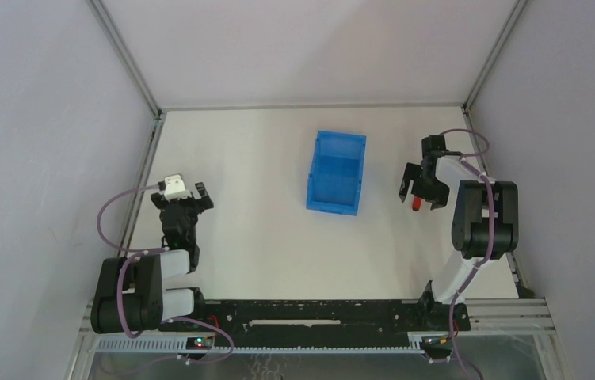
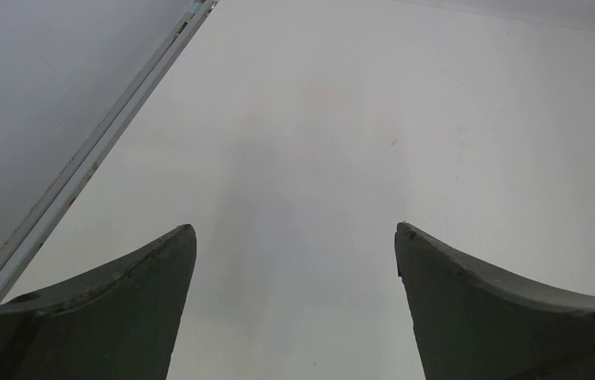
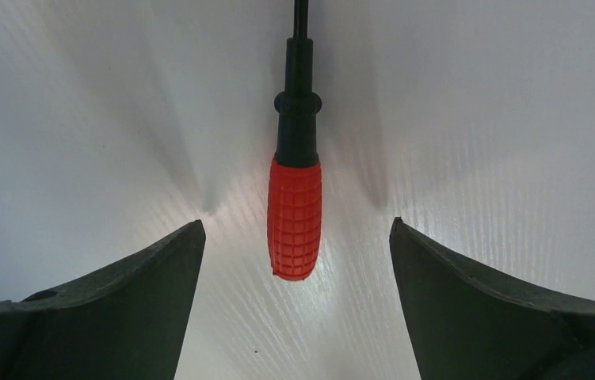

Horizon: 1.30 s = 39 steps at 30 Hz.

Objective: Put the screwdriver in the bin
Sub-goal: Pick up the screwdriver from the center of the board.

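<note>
The screwdriver lies flat on the white table, its ribbed red handle toward the wrist camera and its black shaft running away out of the top of that view. My right gripper is open and hangs over it, the handle's end lying between the two fingertips without touching either. From above only the red handle peeks out under that gripper. The blue bin stands open-topped and empty to the left of it. My left gripper is open over bare table at the far left, holding nothing.
A metal frame rail runs along the table's left edge beside the left arm. Grey walls close in the table on three sides. The right arm's elbow stands just right of the screwdriver.
</note>
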Motion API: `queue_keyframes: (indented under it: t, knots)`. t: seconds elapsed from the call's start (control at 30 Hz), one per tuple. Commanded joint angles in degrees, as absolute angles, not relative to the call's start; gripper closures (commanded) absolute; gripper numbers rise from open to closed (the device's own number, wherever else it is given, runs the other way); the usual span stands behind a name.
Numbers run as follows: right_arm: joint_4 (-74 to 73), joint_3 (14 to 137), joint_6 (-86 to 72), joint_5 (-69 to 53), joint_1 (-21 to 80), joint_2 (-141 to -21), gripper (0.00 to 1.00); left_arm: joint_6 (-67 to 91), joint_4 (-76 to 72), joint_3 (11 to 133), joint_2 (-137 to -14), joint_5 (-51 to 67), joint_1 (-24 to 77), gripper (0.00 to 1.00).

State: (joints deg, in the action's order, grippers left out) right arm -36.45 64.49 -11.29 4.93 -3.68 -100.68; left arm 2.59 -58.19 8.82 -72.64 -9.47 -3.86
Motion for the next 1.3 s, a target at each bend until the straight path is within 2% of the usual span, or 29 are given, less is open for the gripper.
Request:
queue_keyframes:
  t: [0.0,0.13,0.43,0.6,0.8,0.9,1.03,1.27]
  knots:
    - [-34.5,66.5,-11.8,3.7,-4.2,-102.6,0.06,1.7,-60.3,11.0,-72.1,-10.3,-3.5,0.0]
    - [-33.6,66.4,-12.1,3.8,-4.4,-104.2,0.09,1.7,-60.3,11.0,-72.1,-10.3,-3.5,0.0]
    - [-32.3,63.1,-12.7,4.1,-4.9,-103.3,0.28,1.7,-60.3,11.0,-72.0,-10.3,-3.5,0.0]
    - [-32.1,62.8,-12.6,4.8,-5.1,-103.6,0.45,1.7,-60.3,11.0,-72.1,-10.4,-3.6,0.0]
    - [-32.2,62.8,-12.7,5.6,-5.1,-104.0,0.72,1.7,-60.3,11.0,-72.1,-10.4,-3.5,0.0]
    - [-32.5,62.8,-12.6,6.0,-5.1,-103.3,0.81,1.7,-60.3,11.0,-72.0,-10.3,-3.6,0.0]
    - [-33.1,62.8,-12.4,7.6,-5.1,-101.4,0.87,1.7,-60.3,11.0,-72.1,-10.3,-3.5,0.0]
    - [-34.5,62.8,-12.3,7.3,-5.0,-95.3,0.9,1.7,-60.3,11.0,-72.1,-10.4,-3.5,0.0]
